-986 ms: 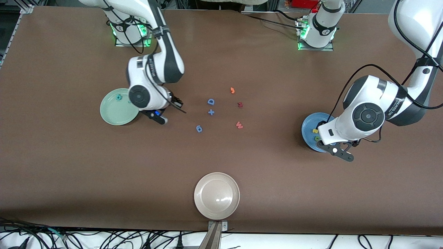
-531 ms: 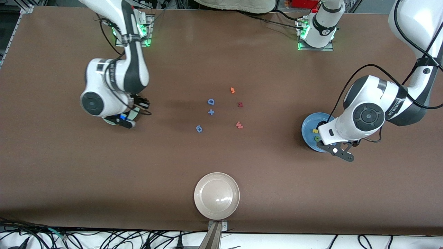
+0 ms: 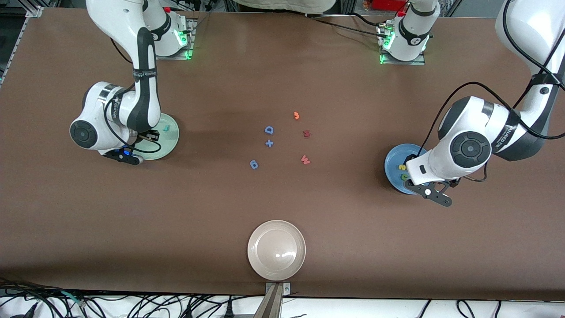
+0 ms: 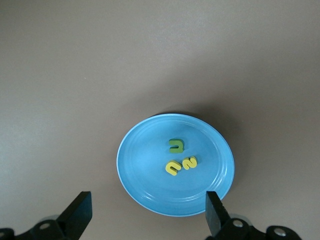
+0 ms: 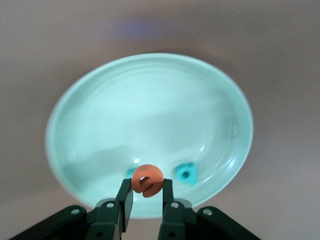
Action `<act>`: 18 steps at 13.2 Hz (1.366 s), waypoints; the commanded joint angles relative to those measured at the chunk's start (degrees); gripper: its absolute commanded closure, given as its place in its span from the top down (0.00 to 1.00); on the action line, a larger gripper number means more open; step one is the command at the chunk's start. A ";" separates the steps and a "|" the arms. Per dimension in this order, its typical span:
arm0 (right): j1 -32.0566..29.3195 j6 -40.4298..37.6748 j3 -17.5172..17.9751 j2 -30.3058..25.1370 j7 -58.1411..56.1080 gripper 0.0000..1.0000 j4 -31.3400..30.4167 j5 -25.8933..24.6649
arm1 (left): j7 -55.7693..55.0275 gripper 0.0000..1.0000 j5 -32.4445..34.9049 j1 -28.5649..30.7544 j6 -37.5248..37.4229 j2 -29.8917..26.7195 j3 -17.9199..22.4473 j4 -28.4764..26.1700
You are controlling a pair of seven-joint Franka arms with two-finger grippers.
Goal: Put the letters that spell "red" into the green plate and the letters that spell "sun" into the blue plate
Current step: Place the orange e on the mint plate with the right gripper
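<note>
Orange "e" [image 5: 146, 181]: light, squashy foam, pinched edgewise in my right pincer [image 5: 146, 196] over green plate [image 5: 150, 115]; left pincer [image 4: 147, 212] spread, waiting above blue plate [image 4: 145, 175].

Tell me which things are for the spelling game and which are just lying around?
For the game: green plate, orange e in right tool, blue plate holding s, u, n.

Lying around: beige plate, blue D, red W, orange 3.

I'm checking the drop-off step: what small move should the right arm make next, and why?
Probably lower a little and open. The right gripper is shut on the orange "e" over the green plate, where teal letters already lie. The left gripper waits open above the blue plate.
</note>
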 commanded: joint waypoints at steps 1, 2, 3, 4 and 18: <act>-1.22 3.31 0.40 1.25 -3.94 0.13 -1.88 0.61 | 0.47 1.00 -0.82 0.24 -1.49 -0.97 -0.24 0.36; -2.62 4.10 1.89 1.35 -4.30 0.13 -1.88 1.57 | 0.47 1.00 -0.82 0.24 -1.49 -0.97 -0.24 0.36; -4.03 5.33 4.16 1.35 -4.30 0.13 -1.80 2.63 | 0.47 1.00 -0.82 0.24 -1.49 -0.97 -0.24 0.36; -5.00 7.25 5.75 1.35 -4.30 0.13 -1.80 2.90 | 0.56 1.00 -0.82 0.24 -1.49 -0.97 -0.24 0.36; -6.50 -17.21 -1.95 -1.47 -4.22 0.99 12.77 4.57 | 0.56 1.00 -0.82 0.15 -1.67 -4.56 -0.24 0.98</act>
